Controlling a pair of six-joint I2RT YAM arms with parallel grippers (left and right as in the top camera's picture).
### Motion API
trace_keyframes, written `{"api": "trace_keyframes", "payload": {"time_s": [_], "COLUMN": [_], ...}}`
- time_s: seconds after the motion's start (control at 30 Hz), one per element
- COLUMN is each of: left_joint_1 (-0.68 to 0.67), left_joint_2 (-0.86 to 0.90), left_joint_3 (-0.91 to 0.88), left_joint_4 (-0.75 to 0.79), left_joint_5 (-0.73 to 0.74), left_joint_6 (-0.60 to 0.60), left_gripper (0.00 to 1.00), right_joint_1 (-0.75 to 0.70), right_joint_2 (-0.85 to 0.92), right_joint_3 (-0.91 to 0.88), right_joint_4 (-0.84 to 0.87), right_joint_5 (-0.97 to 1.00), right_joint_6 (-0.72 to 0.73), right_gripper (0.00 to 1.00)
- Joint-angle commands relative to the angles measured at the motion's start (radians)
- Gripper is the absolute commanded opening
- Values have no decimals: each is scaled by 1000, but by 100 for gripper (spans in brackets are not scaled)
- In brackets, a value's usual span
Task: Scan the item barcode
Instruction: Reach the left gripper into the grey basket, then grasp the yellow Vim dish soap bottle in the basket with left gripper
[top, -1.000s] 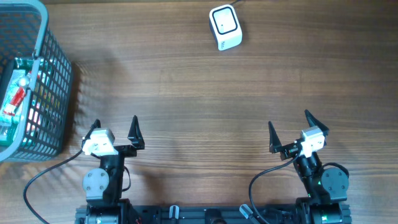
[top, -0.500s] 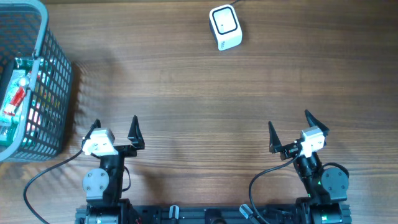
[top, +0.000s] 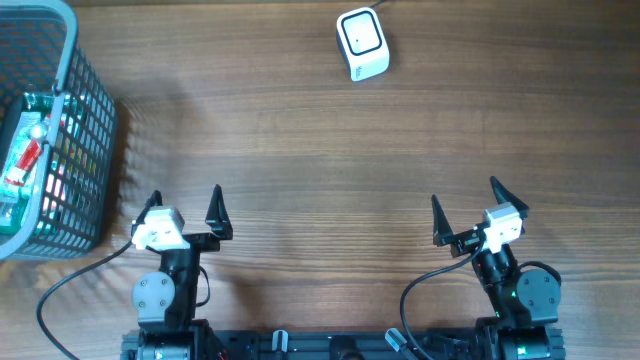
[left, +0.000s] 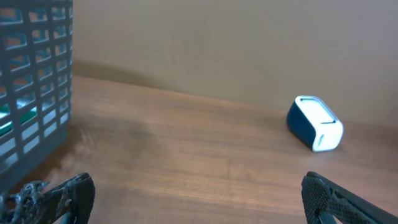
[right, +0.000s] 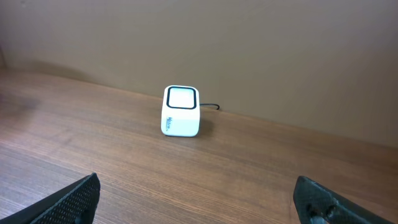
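A green and red packaged item (top: 28, 150) lies inside the grey mesh basket (top: 92, 130) at the far left. The white barcode scanner (top: 361, 43) stands at the back of the table, also seen as a white and blue box (left: 314, 123) in the left wrist view and facing the camera (right: 181, 111) in the right wrist view. My left gripper (top: 186, 207) rests open near the front edge, nothing between its fingers. My right gripper (top: 465, 201) is open too, at the front right, and empty.
The basket wall (left: 34, 87) rises close to the left gripper's left side. A dark cable (right: 211, 106) runs back from the scanner. Bare wooden tabletop (top: 330, 160) lies between the grippers and the scanner.
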Motion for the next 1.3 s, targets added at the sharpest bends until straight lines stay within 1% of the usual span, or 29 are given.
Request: {"api": "trace_keyframes", "payload": {"time_s": [0.0, 0.03, 0.1, 0.2, 0.23, 0.27, 0.3, 0.33, 0.37, 0.4, 0.43, 0.5, 0.57, 0.6, 0.63, 0.67, 0.73, 0.8, 0.87, 0.9, 0.93, 0.97, 1.0, 1.03, 1.1, 1.17, 1.2, 1.23, 1.27], "left_joint_1": [-2, -2, -2, -2, -2, -2, -2, -2, -2, -2, -2, -2, 0, 0, 11, 42, 173, 332, 452, 493, 510, 533, 557, 581, 621, 653, 674, 694, 706], "left_joint_2": [0, 5, 38, 207, 298, 466, 554, 672, 818, 917, 1024, 1125, 1194, 1223, 1246, 1268, 1321, 1371, 1399, 1407, 1411, 1423, 1445, 1477, 1563, 1654, 1698, 1737, 1764], "left_joint_3": [51, 103, 251, 620, 773, 1033, 1161, 1325, 1528, 1660, 1799, 1909, 1915, 1915, 1915, 1915, 1915, 1915, 1915, 1915, 1914, 1914, 1914, 1913, 1909, 1909, 1909, 1909, 1909], "left_joint_4": [28, -2, -137, -472, -611, -860, -983, -1140, -1316, -1390, -1422, -1474, -1371, -1333, -1316, -1297, -1234, -1158, -1107, -1083, -1072, -1047, -1030, -1032, -1044, -1078, -1090, -1100, -1104], "left_joint_5": [114, 136, 137, 151, 151, 150, 151, 140, 119, 99, 94, 71, -128, -227, -295, -330, -351, -351, -351, -350, -350, -328, -257, -204, -130, -76, -23, 46, 102], "left_joint_6": [-121, -146, -160, -160, -159, -142, -123, -116, -113, -114, -114, -111, -102, -72, -66, -65, -38, -39, -43, -46, -17, 50, 143, 179, 195, 221, 234, 289, 339], "left_gripper": [100, 100, 100, 100, 100, 100, 100, 100, 100, 100, 100, 100, 100, 100, 100, 100, 100, 100, 100, 100, 100, 100, 100, 100, 95, 93, 91, 87, 85], "right_joint_1": [-4, -4, -4, -4, -4, -4, -4, -4, -4, -4, -4, -4, -4, -4, -4, -4, -4, -4, -4, -4, -4, -4, -4, -4, -4, -4, -4, -4, -4], "right_joint_2": [4, 4, 4, 4, 4, 4, 4, 4, 4, 4, 4, 4, 4, 4, 4, 4, 4, 4, 4, 4, 4, 4, 4, 4, 4, 4, 4, 4, 4], "right_joint_3": [-1, -1, -1, -1, -1, -1, -1, -1, -1, -1, -1, -1, -1, -1, -1, -1, -1, -1, -1, -1, -1, -1, -1, -1, -1, -1, -1, -1, -1], "right_joint_4": [7, 7, 7, 8, 7, 7, 7, 7, 7, 7, 7, 7, 7, 7, 7, 7, 8, 7, 7, 7, 7, 7, 7, 7, 7, 7, 7, 7, 7], "right_joint_5": [8, 8, 8, 8, 8, 8, 8, 8, 8, 8, 8, 8, 8, 8, 8, 8, 8, 8, 8, 8, 8, 8, 8, 8, 8, 8, 8, 8, 8], "right_joint_6": [5, 5, 4, 4, 4, 4, 4, 5, 5, 5, 5, 5, 4, 5, 5, 5, 5, 4, 5, 5, 5, 4, 5, 5, 4, 4, 5, 5, 5], "right_gripper": [100, 100, 100, 100, 100, 100, 100, 100, 100, 100, 100, 100, 100, 100, 100, 100, 100, 100, 100, 100, 100, 100, 100, 100, 100, 100, 100, 100, 100]}}
